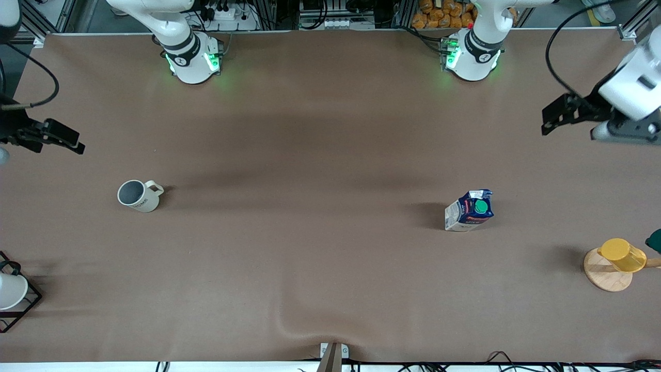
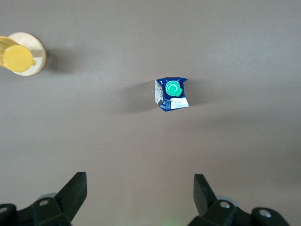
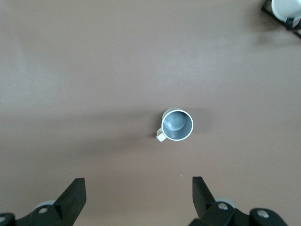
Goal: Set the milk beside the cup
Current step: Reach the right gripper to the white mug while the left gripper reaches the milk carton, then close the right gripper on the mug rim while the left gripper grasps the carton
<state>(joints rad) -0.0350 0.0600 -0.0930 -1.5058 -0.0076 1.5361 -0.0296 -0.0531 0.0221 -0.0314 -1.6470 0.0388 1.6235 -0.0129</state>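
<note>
The milk [image 1: 470, 209], a dark blue and white carton with a green cap, stands upright on the brown table toward the left arm's end. It also shows in the left wrist view [image 2: 171, 94]. The cup [image 1: 138, 195], an off-white mug with a grey inside, stands toward the right arm's end and shows in the right wrist view [image 3: 177, 125]. My left gripper [image 1: 550, 120] hangs high over the table's left-arm end, open and empty [image 2: 140, 188]. My right gripper [image 1: 75, 140] hangs high over the right-arm end, open and empty [image 3: 138, 188].
A yellow plastic cup [image 1: 622, 254] hangs on a wooden mug stand with a round base near the left arm's end, with a dark green thing [image 1: 655, 240] at the view's edge. A white cup in a black wire frame [image 1: 10, 292] stands at the right arm's end. The cloth wrinkles [image 1: 310, 325] at the near edge.
</note>
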